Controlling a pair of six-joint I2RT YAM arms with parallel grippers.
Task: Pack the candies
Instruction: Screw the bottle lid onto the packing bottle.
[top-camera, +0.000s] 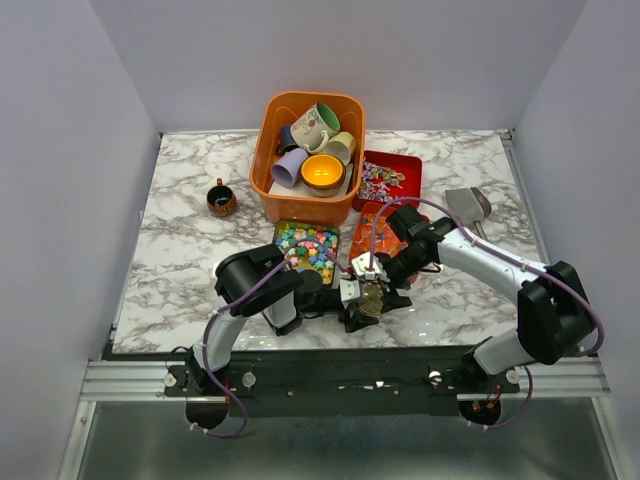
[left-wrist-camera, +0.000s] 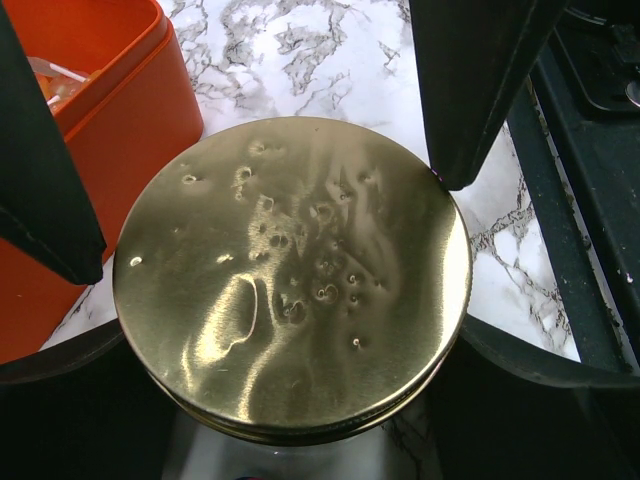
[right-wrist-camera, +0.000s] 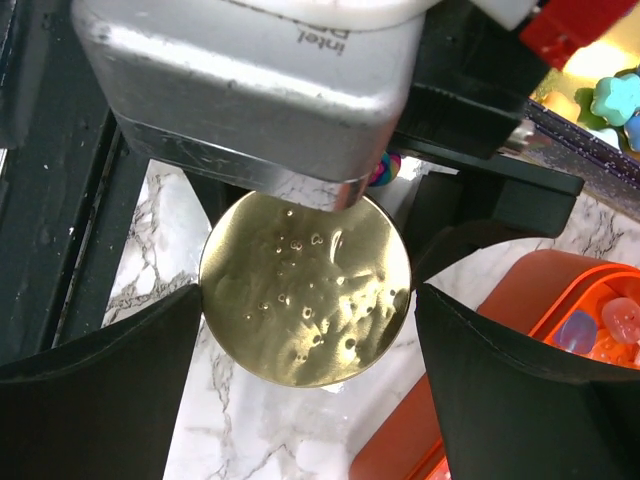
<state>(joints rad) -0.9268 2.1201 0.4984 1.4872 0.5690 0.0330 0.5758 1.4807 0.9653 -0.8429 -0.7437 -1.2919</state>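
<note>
Closing on the gold lid (left-wrist-camera: 290, 280), centred between both sets of jaws.
Right gripper (right-wrist-camera: 305, 292) gapes either side; left gripper (left-wrist-camera: 275, 222) flanks the rim, grip unclear. Close the right on the lid.

Your top cam looks down from behind the arms over the whole desk (top-camera: 190, 240). Both wrist cams hang really close above the same gold lid (left-wrist-camera: 290, 280).
</note>
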